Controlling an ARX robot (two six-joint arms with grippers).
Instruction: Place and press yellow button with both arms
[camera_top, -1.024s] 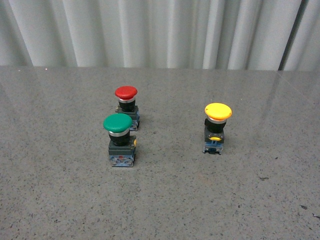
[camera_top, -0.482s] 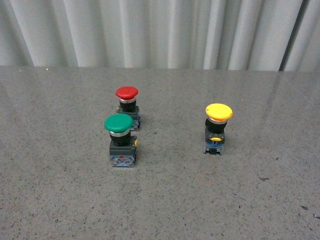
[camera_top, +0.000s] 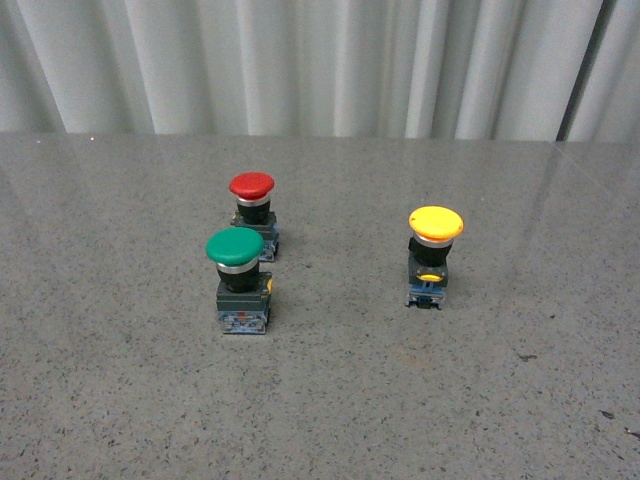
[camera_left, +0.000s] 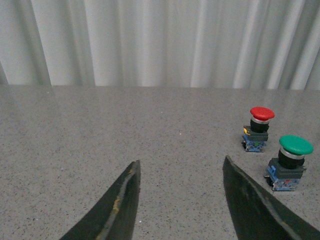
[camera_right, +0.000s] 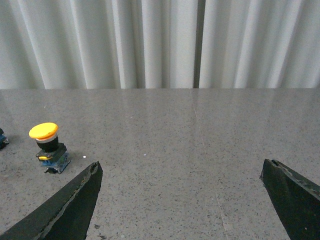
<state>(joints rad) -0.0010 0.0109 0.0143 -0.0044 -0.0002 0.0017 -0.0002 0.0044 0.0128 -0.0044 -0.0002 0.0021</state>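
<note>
The yellow button (camera_top: 435, 255) stands upright on the grey table, right of centre, with a wide yellow cap, black body and blue-grey base. It also shows in the right wrist view (camera_right: 46, 146), far off to one side of my right gripper (camera_right: 181, 170), which is open wide and empty above bare table. My left gripper (camera_left: 181, 165) is open and empty, its black fingers (camera_left: 120, 205) over bare table. Neither arm shows in the front view.
A green-capped button (camera_top: 240, 278) and a red-capped button (camera_top: 253, 213) stand close together left of centre; both show in the left wrist view, green (camera_left: 291, 161) and red (camera_left: 259, 127). A white curtain (camera_top: 320, 60) hangs behind the table's far edge.
</note>
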